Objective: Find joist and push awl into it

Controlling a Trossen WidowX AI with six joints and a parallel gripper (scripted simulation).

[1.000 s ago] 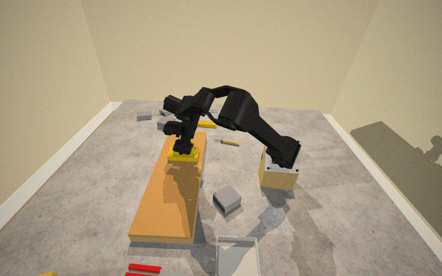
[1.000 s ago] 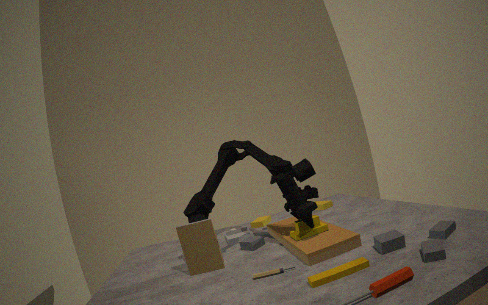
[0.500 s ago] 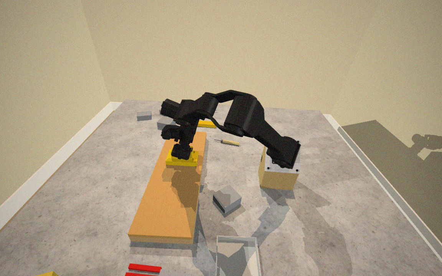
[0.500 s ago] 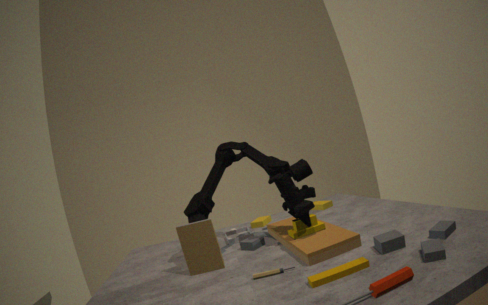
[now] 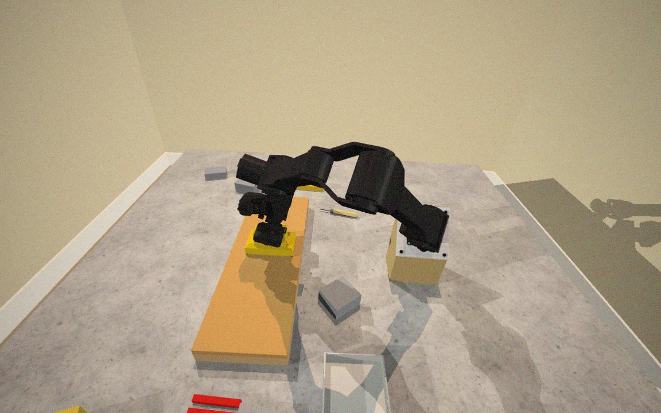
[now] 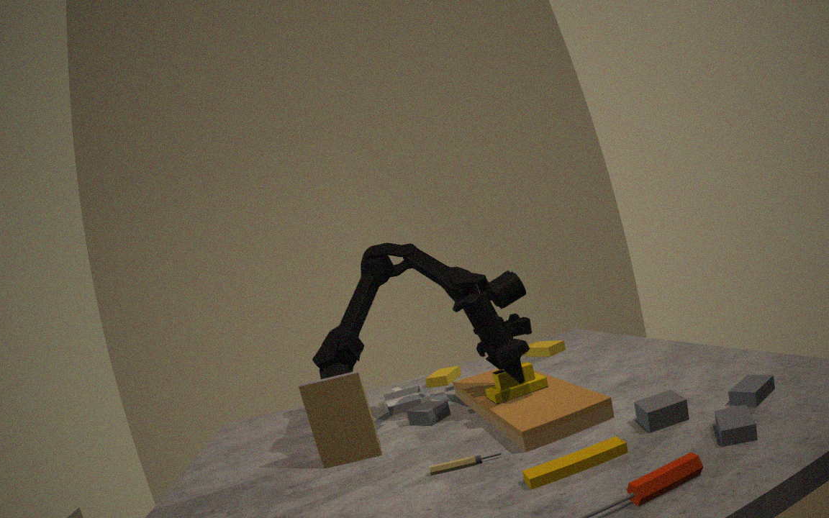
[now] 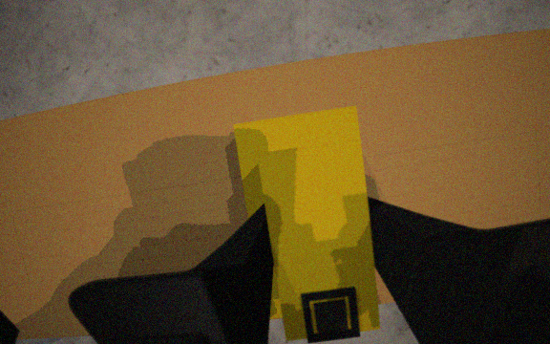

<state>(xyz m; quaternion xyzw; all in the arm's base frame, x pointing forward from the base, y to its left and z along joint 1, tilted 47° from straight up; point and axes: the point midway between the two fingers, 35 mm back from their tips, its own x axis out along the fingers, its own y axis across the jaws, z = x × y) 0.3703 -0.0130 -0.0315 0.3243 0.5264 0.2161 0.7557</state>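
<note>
Yellow covers the stud finder (image 5: 288, 248) (image 6: 515, 390) (image 7: 325, 177) you are working with: a flat, wider base with a narrower raised block along it. Your gripper (image 5: 269, 240) (image 6: 512, 378) (image 7: 307, 204) has its fingers clamped on that block, and the finder sits over the orange-brown floor panel (image 5: 245, 313) (image 6: 559, 406) (image 7: 456, 119), toward the panel's far end in the top view. From the wrist you get a detail the other two views do not give you clearly: a small black square with a thin yellow outline inside it, near the bottom of the picture. The top view shows you the clear-walled tray (image 5: 355, 354), just beside the near end of the panel, and the red bars (image 5: 216, 400) near it. Your awl (image 5: 343, 213) (image 6: 456, 465), pale-handled with a thin grey shaft, lies flat on the table (image 5: 487, 230) (image 6: 404, 496) (image 7: 113, 53), apart from the panel; the wrist view leaves it out. Turn to the exterior view and you also find an orange-red screwdriver-like tool (image 6: 666, 478) at the near edge, with a long yellow bar (image 6: 575, 462) lying between it and the panel.
</note>
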